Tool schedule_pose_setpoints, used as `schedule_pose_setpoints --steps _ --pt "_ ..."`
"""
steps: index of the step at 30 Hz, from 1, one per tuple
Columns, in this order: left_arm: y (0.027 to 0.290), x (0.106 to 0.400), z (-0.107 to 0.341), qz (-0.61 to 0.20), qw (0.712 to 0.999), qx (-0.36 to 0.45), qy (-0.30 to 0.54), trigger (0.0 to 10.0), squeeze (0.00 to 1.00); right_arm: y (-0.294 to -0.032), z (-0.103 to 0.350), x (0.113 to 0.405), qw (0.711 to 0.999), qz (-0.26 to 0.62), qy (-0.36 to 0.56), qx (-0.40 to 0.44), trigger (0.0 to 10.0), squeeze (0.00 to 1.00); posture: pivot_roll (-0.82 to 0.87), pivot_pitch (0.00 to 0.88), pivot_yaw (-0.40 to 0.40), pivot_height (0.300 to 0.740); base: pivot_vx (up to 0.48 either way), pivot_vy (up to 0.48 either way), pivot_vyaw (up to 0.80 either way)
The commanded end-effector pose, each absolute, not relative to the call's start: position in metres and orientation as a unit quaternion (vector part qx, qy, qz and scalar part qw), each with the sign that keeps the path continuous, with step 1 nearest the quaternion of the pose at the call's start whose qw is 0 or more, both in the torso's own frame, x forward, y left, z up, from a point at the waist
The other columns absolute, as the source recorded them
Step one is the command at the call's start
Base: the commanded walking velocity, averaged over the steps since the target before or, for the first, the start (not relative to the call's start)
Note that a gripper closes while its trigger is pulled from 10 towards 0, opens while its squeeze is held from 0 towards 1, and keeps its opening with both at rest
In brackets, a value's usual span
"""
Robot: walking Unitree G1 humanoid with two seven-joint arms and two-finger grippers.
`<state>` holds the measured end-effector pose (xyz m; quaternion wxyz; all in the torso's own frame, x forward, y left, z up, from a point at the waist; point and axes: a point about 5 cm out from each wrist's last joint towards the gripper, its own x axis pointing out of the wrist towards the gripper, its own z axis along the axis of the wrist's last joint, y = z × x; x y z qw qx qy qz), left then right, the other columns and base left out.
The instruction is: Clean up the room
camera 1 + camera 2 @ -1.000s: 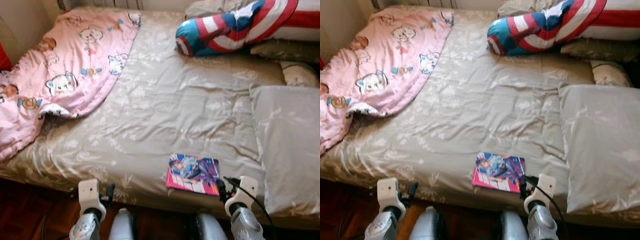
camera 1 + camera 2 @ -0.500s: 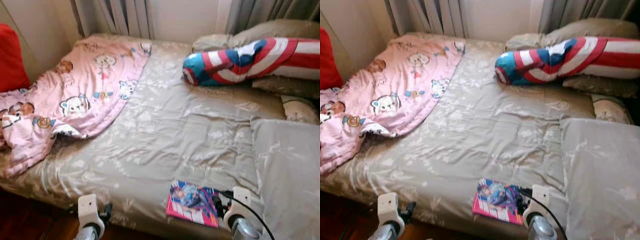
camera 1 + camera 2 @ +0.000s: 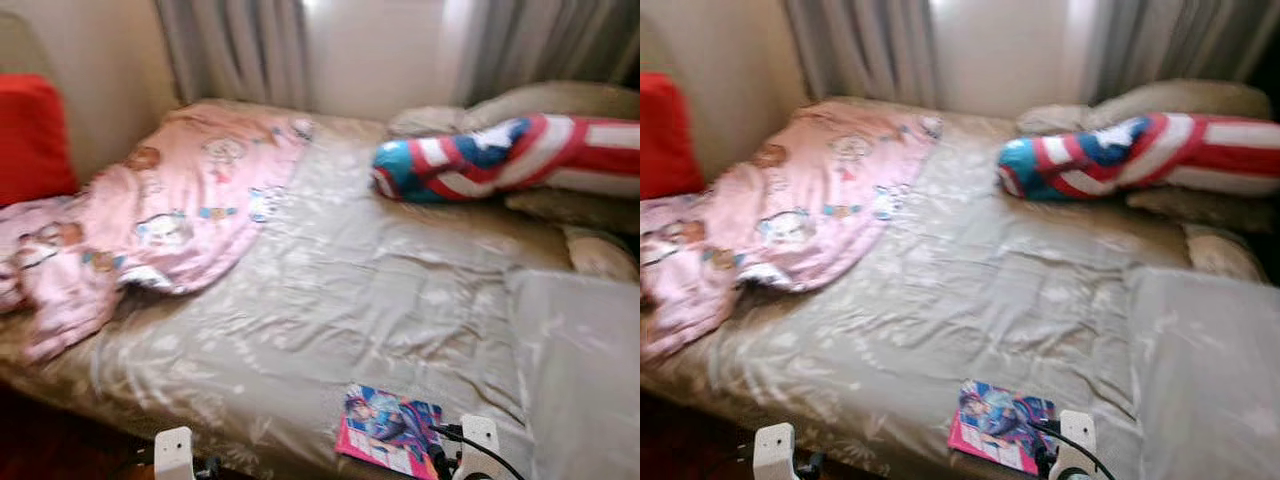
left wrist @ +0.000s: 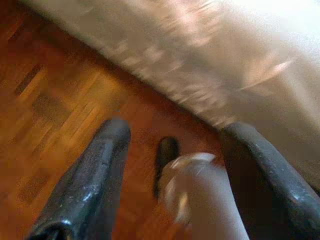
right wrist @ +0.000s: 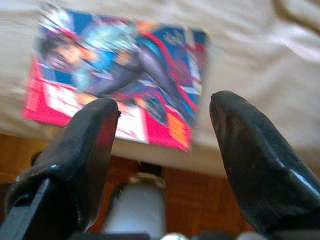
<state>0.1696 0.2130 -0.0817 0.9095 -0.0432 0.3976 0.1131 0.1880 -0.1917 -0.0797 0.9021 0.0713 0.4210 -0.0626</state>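
Right gripper [image 5: 162, 150], its 2 fingers spread, hovers by the comic book [image 3: 390, 443] at the bed's [image 3: 350, 300] near edge, left gripper [image 4: 172, 175] likewise spread over floor; beyond, pink blanket [image 3: 150, 215] lies rumpled, probably awaiting tidying.

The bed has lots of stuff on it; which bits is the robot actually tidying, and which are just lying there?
Likely part of the job:
- colourful pink-edged comic book at the bed's near edge
- right gripper, fingers open, just short of it
- crumpled pink cartoon blanket

Just lying about:
- red, white and blue striped cushion
- beige pillow
- red cushion
- left gripper, over the wooden floor
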Motion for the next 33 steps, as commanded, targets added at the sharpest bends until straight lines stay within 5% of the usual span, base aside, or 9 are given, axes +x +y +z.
schedule_pose_setpoints --steps 1,33 --pt "0.2126 0.1651 -0.0845 0.113 0.904 -0.036 0.411 10.0 0.00 -0.1880 -0.0820 0.1849 0.898 -0.068 0.427 0.083 10.0 0.00 0.06 0.036 -0.007 0.740 0.000 0.480 0.00" --pt "0.2104 0.1677 -0.0844 0.122 0.901 -0.034 0.415 10.0 0.00 -0.1828 -0.0817 0.1879 0.893 -0.074 0.430 0.108 10.0 0.00 0.07 0.101 -0.002 0.740 0.000 0.480 0.00"
